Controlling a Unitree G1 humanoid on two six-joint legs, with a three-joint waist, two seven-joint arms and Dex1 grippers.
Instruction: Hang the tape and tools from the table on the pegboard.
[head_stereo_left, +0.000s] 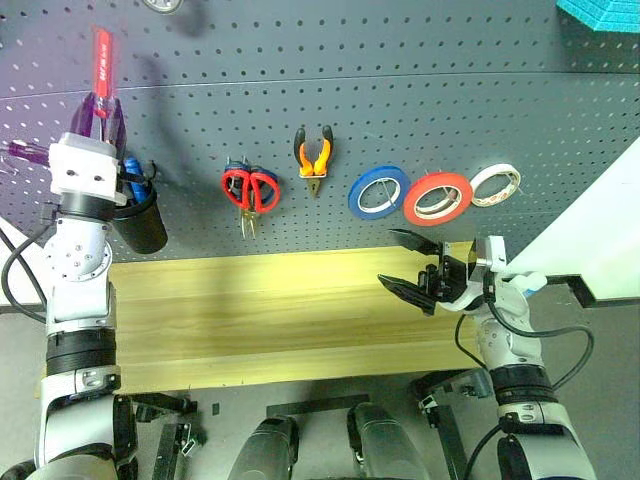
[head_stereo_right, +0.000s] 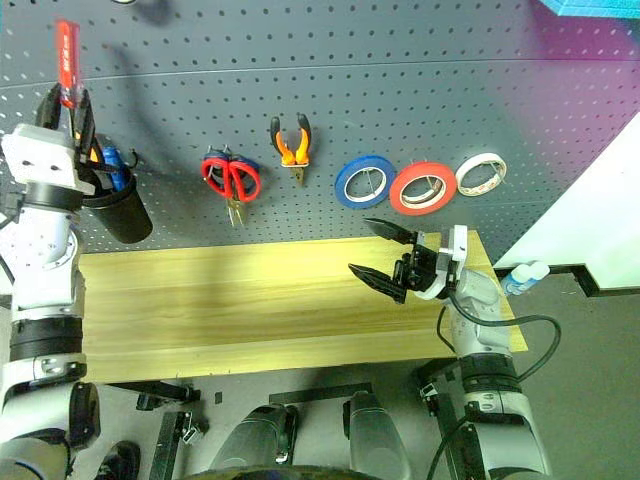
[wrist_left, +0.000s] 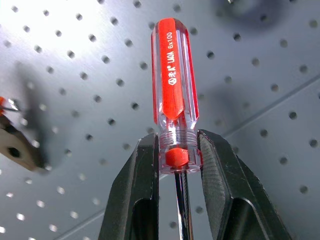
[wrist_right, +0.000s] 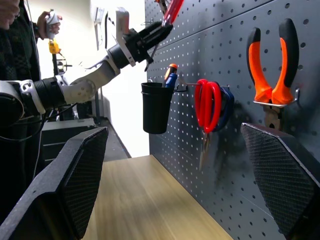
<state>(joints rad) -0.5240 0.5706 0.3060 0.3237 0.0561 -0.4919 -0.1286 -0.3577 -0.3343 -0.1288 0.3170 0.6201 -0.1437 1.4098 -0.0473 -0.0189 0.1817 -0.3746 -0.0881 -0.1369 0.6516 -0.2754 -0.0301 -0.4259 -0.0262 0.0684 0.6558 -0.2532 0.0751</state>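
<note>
Your left gripper (head_stereo_left: 103, 112) is clenched on the red-handled screwdriver (head_stereo_left: 102, 60), holding it handle-up against the pegboard (head_stereo_left: 400, 90), above the black cup (head_stereo_left: 140, 220) that hangs on the board. The left wrist view gives you what the head views cannot: both black fingers (wrist_left: 135, 190) pinch the base of the clear red handle, the steel shaft runs down between them, and white lettering shows on the handle. The right wrist view shows the same grip from the side, with the cup below it and a blue-and-orange handle (wrist_right: 171, 75) sticking out of the cup; a person (wrist_right: 15, 60) stands further off holding a controller. Your right gripper (head_stereo_left: 410, 262) is released, jaws wide apart with nothing between them, over the end of the wooden table (head_stereo_left: 250, 320) far from the cup. On the board, moving away from the cup, you see the red-handled scissors (head_stereo_left: 250, 190) hanging over a blue-handled pair, then the orange-and-black pliers (head_stereo_left: 314, 155), then a blue tape roll (head_stereo_left: 378, 192), the red tape (head_stereo_left: 437, 198) and a whitish roll (head_stereo_left: 495, 185), the red roll overlapping the edges of its neighbours. From the right wrist view the scissors and pliers hang between the gripper's spread fingers and the cup. A white-and-blue bottle (head_stereo_right: 522, 275) sits just past the table's far end.
</note>
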